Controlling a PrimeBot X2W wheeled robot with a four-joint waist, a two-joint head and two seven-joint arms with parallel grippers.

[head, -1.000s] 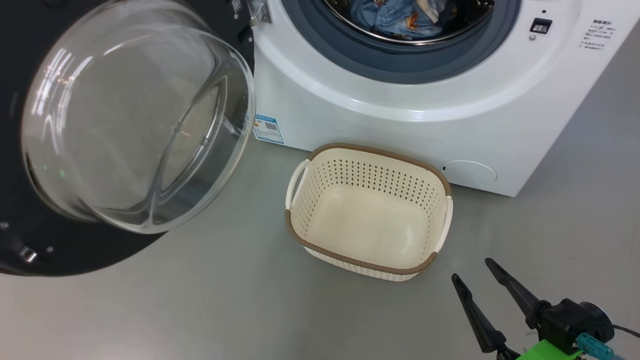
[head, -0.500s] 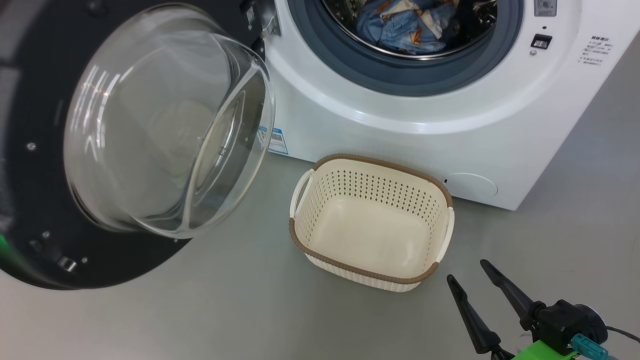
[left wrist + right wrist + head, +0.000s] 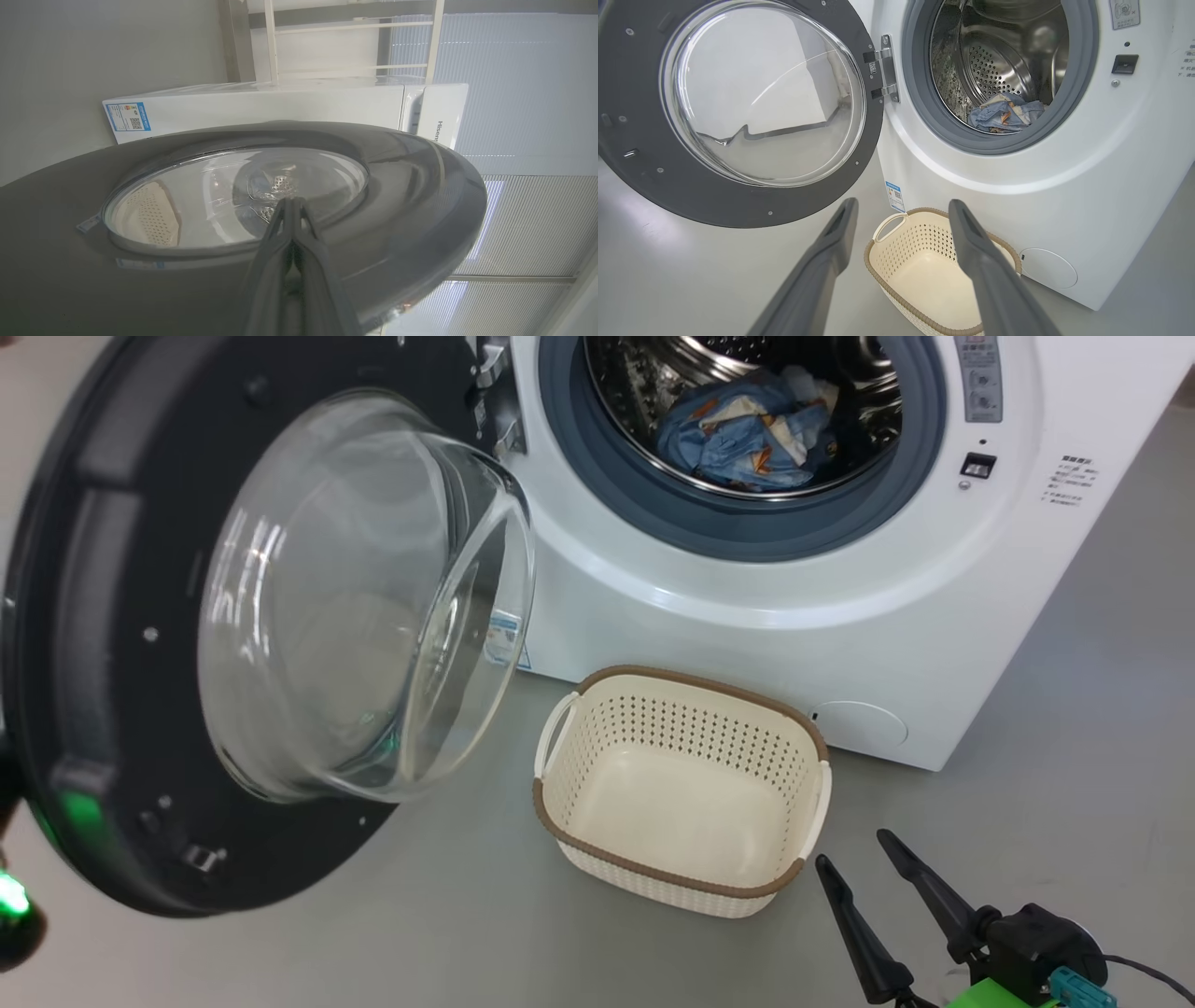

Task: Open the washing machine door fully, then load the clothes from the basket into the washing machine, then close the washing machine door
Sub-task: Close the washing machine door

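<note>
Left gripper (image 3: 292, 201) is pinched tight, seemingly on the washing machine door (image 3: 411, 186); right gripper (image 3: 851, 847) gapes empty near the basket (image 3: 691, 737)

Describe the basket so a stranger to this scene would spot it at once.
Find the big white front-loading washing machine with its round glossy black door swung open. On the grey floor before its front panel stands a small rectangular cream plastic basket. Its perforated sides, brown rim and white side handles set it apart; it is empty.
</note>
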